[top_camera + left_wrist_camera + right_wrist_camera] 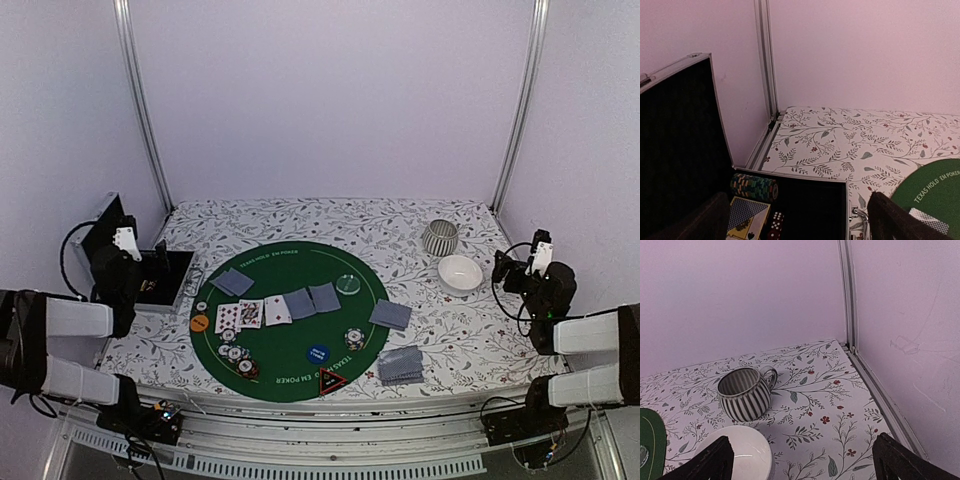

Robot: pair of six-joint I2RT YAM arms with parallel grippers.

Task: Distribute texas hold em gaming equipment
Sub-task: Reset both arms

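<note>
Leftmost, the left gripper (799, 200) hangs wide open and empty over the open black case (680, 150), hard against the left wall. The case holds a chip roll (754, 186). Right of it lies the round green mat (290, 262), printed "TEXAS HOLD EM POKER", with bare floral cloth (300, 215) on its far side. On the mat, well apart from both grippers, are the orange button (199, 323), poker chips (238, 358), playing cards (250, 314), the blue button (318, 353), the triangle marker (333, 381) and the clear disc (348, 284). A card stack (400, 365) sits just off its near right edge. The ribbed cup (745, 394) and white bowl (737, 452) stand near the right gripper (804, 440), which is spread wide, holding nothing, close to the right wall.
</note>
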